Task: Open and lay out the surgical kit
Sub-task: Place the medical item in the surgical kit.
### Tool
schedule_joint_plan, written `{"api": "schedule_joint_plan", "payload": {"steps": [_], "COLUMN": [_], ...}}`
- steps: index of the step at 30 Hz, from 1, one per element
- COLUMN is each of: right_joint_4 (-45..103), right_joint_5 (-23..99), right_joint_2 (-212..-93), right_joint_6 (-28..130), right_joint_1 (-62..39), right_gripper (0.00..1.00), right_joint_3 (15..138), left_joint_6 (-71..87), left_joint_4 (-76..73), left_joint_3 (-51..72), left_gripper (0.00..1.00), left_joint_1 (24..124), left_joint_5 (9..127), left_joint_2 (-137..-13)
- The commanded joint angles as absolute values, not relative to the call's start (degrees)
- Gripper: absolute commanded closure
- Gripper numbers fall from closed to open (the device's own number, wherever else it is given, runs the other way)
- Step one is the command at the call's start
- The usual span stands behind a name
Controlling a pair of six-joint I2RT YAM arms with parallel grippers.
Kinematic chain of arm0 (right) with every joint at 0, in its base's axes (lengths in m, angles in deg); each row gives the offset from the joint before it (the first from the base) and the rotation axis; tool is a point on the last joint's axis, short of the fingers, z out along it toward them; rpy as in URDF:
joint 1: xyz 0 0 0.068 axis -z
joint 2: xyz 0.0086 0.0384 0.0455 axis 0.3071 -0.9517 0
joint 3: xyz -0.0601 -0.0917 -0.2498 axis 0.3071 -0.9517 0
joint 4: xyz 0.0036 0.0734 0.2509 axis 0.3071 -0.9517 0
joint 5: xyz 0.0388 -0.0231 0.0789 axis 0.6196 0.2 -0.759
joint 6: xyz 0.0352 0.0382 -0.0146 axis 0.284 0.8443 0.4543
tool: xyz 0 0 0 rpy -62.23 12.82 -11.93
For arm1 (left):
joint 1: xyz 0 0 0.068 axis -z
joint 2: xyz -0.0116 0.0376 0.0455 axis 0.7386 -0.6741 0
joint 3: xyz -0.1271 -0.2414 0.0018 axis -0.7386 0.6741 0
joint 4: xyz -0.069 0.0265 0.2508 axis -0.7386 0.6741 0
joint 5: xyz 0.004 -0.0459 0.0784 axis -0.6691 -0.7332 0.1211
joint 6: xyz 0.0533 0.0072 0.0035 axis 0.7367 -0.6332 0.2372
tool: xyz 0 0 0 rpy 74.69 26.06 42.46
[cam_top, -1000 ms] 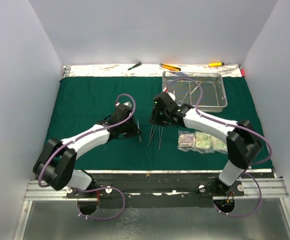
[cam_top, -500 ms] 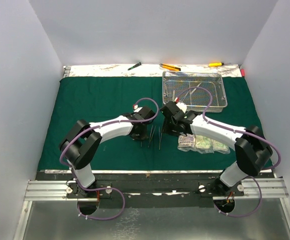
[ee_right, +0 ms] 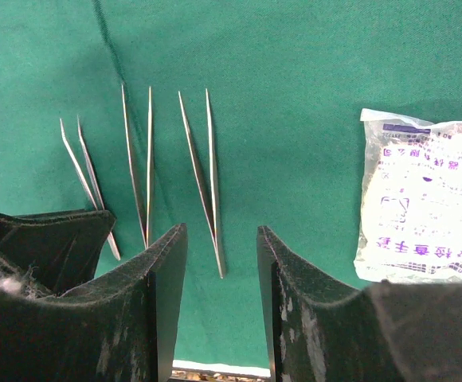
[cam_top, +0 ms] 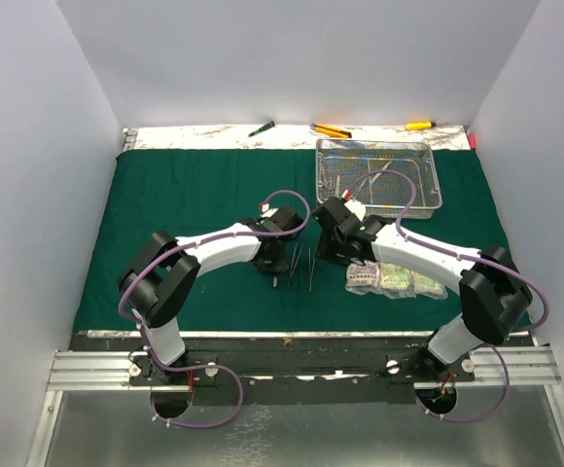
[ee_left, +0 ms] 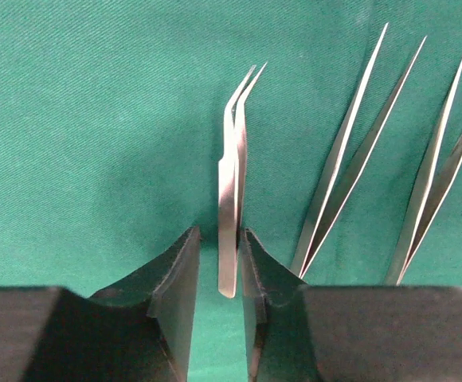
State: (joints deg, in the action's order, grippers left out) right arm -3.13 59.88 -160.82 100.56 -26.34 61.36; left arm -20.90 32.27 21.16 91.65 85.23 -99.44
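The dark green cloth lies spread flat on the table. The wire-mesh tray sits at its back right with instruments inside. Three tweezers lie side by side on the cloth. My left gripper is open over the base of the curved tweezers, which rest on the cloth against the right finger, with a gap on the other side. Two straight tweezers lie to their right. My right gripper hovers open over the end of a straight pair. Clear packets lie to the right.
A green-handled tool, an orange one and a yellow one lie on the foil strip behind the cloth. Grey walls enclose three sides. In the right wrist view, the left gripper's finger sits close beside my right gripper.
The left arm came down to the row of tweezers, and its jaws have parted around the curved pair. The right gripper drew back slightly towards the packets.
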Motion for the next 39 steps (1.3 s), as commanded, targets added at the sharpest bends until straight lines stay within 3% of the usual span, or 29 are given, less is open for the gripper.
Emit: {"api": "schedule_joint_plan", "payload": {"steps": [1, 6, 13, 22, 31, 39], "right_joint_4": [-4.6, -2.3, 1.6, 2.2, 17.3, 21.5], "right_joint_5": [61.7, 59.5, 54.9, 53.3, 41.1, 36.2], "right_joint_2": [-159.4, -160.0, -162.3, -163.6, -161.8, -166.2], "right_joint_6": [101.5, 100.1, 98.7, 98.2, 98.0, 99.4], "right_joint_1": [-26.3, -26.4, -26.5, -26.4, -26.5, -26.5], "right_gripper": [0.56, 0.57, 0.62, 0.64, 0.64, 0.51], "right_joint_3": [62.5, 62.5, 62.6, 63.3, 58.5, 63.8], "left_joint_6": [-20.5, -20.4, -18.5, -18.6, -14.9, -13.8], "left_joint_4": [36.4, 37.2, 35.0, 33.4, 26.3, 22.5], "left_joint_3": [19.9, 19.1, 20.2, 20.8, 26.9, 30.2], "left_gripper": [0.69, 0.68, 0.87, 0.95, 1.0, 1.0], "left_joint_1": [92.0, 92.0, 92.0, 91.5, 84.2, 78.0], "left_joint_5": [86.8, 86.9, 85.3, 83.2, 64.4, 53.1], "left_joint_2": [-100.0, -98.4, -97.9, -96.4, -87.5, -82.6]}}
